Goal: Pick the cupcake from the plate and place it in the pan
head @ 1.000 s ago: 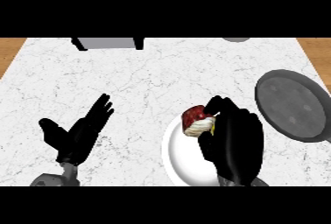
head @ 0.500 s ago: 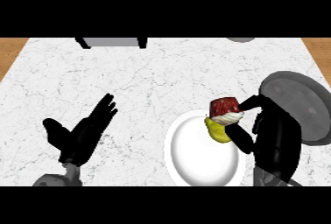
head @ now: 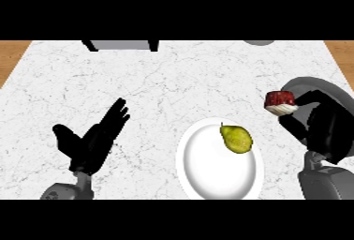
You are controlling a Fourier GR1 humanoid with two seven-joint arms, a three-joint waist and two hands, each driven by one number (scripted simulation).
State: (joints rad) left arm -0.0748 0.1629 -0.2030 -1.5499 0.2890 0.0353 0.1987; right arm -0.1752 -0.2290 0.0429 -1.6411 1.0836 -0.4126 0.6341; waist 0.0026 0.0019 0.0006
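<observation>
The cupcake [head: 280,102], dark red on top with a white wrapper, is held in the air by my right hand [head: 325,123], whose thumb and fingers curl round it. It hangs right of the white plate [head: 207,173] and at the left edge of the dark grey pan [head: 313,86], most of which my hand hides. A yellow-green pear [head: 236,138] lies on the plate's upper right part. My left hand [head: 93,140] rests open at the lower left, fingers up, away from everything.
A grey box-like object [head: 121,45] sits at the counter's far edge, and a grey round thing [head: 259,42] shows at the top right. Wooden floor [head: 14,51] borders the marble counter on both sides.
My right hand has carried the cupcake up and to the right, off the plate and to the pan's edge. The pear is now uncovered. The left hand has stayed put.
</observation>
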